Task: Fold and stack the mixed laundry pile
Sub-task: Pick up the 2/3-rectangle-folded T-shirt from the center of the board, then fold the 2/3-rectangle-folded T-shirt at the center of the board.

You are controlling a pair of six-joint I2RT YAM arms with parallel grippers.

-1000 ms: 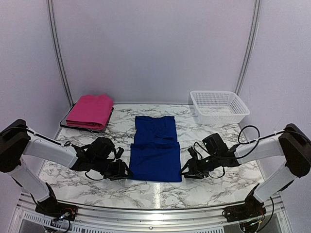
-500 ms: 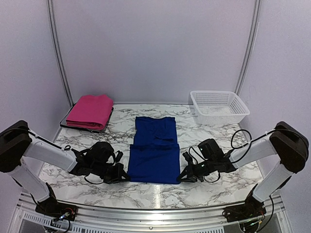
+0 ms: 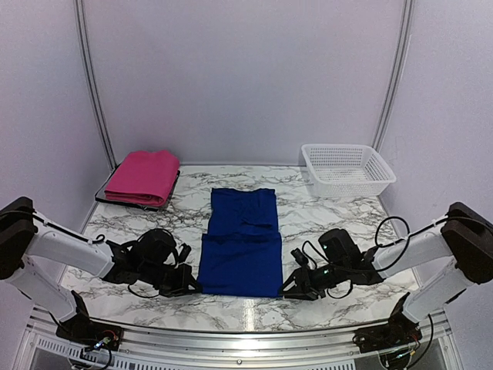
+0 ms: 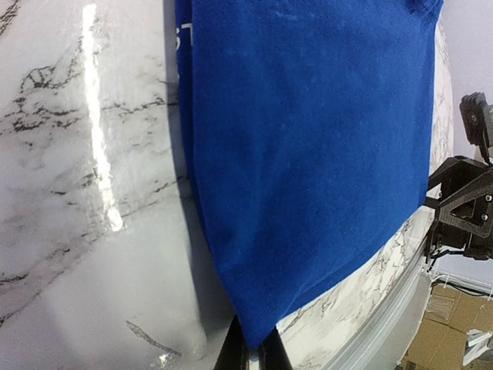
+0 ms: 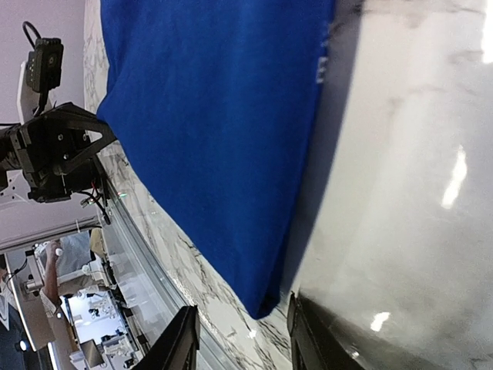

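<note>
Soft blue cloth (image 3: pixel 240 247) lies flat on the glossy marbled bench (image 3: pixel 331 223). The left gripper (image 3: pixel 190 285) pinches its near-left corner. The right gripper (image 3: pixel 286 290) stands parted around the near-right corner. Folded pink cloth (image 3: pixel 142 176) sits far left.

The royal blue garment (image 3: pixel 240 243) lies flat at the centre of the table (image 3: pixel 331 216), a long rectangle running front to back, with 1 crosswise fold step at mid-length. The magenta-pink garment (image 3: pixel 143 176) lies folded on the tray (image 3: pixel 154 206), far left
</note>
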